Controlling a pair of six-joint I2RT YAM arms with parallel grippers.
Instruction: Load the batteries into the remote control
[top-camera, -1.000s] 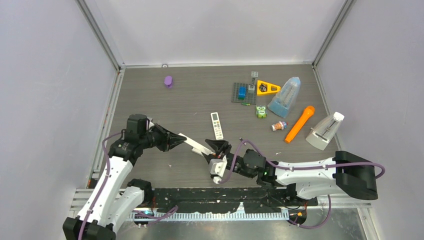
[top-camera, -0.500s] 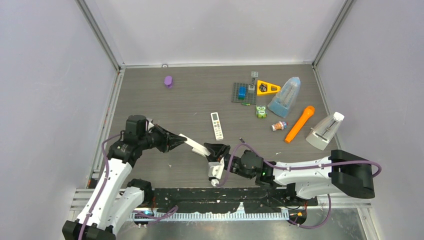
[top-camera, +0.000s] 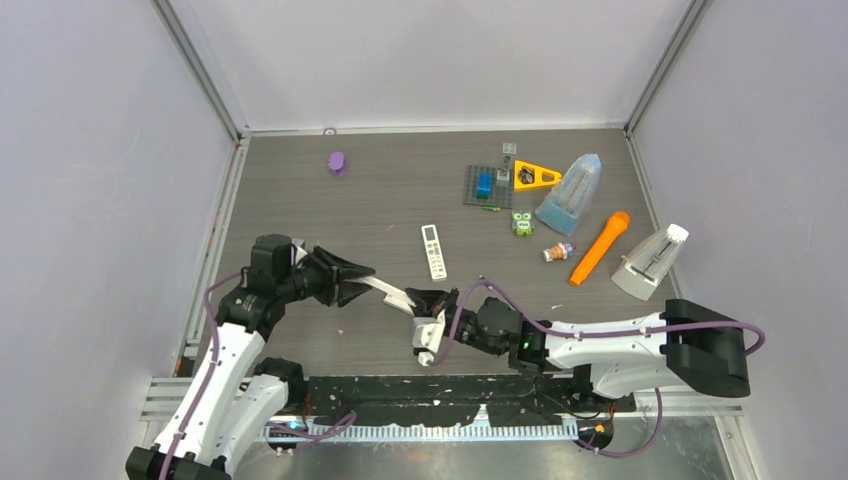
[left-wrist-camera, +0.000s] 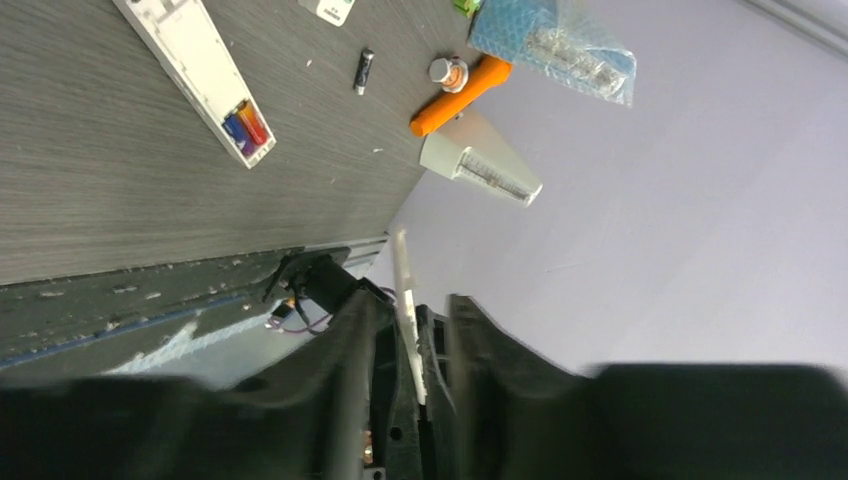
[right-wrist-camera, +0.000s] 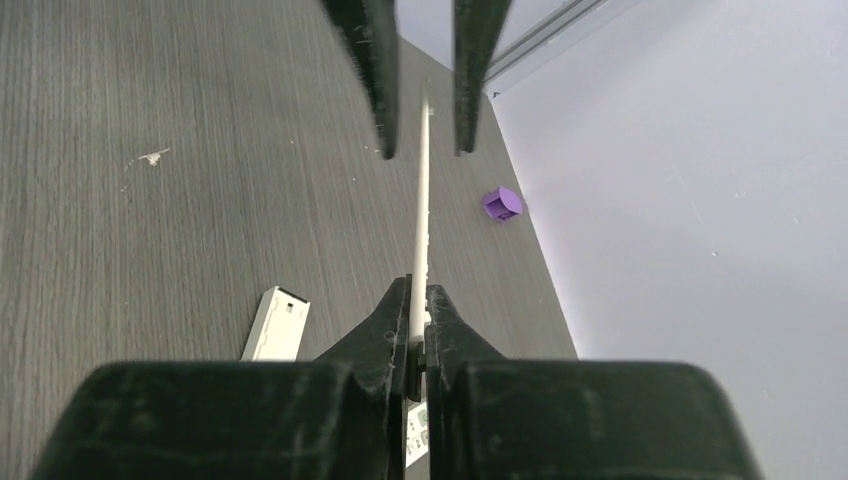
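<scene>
A thin white panel (top-camera: 390, 291) hangs above the table between both grippers. My right gripper (top-camera: 420, 299) is shut on its near end (right-wrist-camera: 421, 220). My left gripper (top-camera: 365, 276) stands open around the other end (left-wrist-camera: 403, 270), fingers apart on either side. In the left wrist view a white remote control (left-wrist-camera: 195, 70) lies on the table with its compartment open. A blue and a red-orange battery (left-wrist-camera: 245, 127) sit in it. A blackish battery (left-wrist-camera: 364, 70) lies loose nearby. A second white remote (top-camera: 433, 250) lies mid-table.
An orange carrot toy (top-camera: 600, 247), a white cone-shaped pack (top-camera: 650, 262), a blue bubble-wrap bag (top-camera: 572, 193), a grey brick plate (top-camera: 470, 190), a yellow triangle (top-camera: 535, 177) and a green toy (top-camera: 521, 224) fill the back right. A purple piece (top-camera: 337, 162) lies back left.
My left gripper has opened off the white panel. My right gripper has closed onto the panel's other end.
</scene>
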